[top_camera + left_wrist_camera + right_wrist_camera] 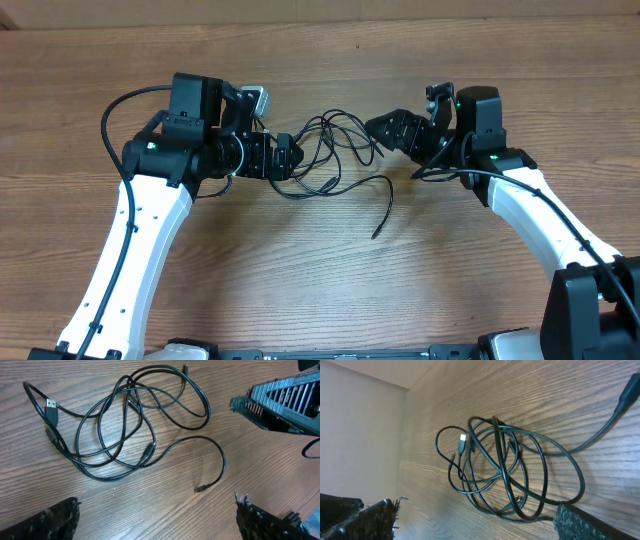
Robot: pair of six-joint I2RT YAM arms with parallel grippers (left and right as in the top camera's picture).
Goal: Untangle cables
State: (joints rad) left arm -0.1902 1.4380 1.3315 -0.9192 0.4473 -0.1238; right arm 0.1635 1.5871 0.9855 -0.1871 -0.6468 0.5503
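Observation:
The cables (330, 150) lie in a loose black tangle on the wooden table between my two grippers. One tail curves out toward the front and ends at a small plug (377, 234). In the left wrist view the cables (129, 386) spread ahead of my left gripper (157, 510). It is open, with only bare wood between its fingers, and a silver USB plug (51, 408) shows at the left. My left gripper (290, 158) sits at the tangle's left edge. My right gripper (378, 128) is at its right edge. In the right wrist view the right gripper (476, 512) is open, and the cables (500, 460) loop just past one fingertip (570, 520).
The wooden table (320, 280) runs wide in front of the tangle. A pale wall (355, 435) borders the table's far edge. The right gripper's fingers (285, 400) show at the upper right of the left wrist view. Thick black arm wires (115, 110) hang beside both arms.

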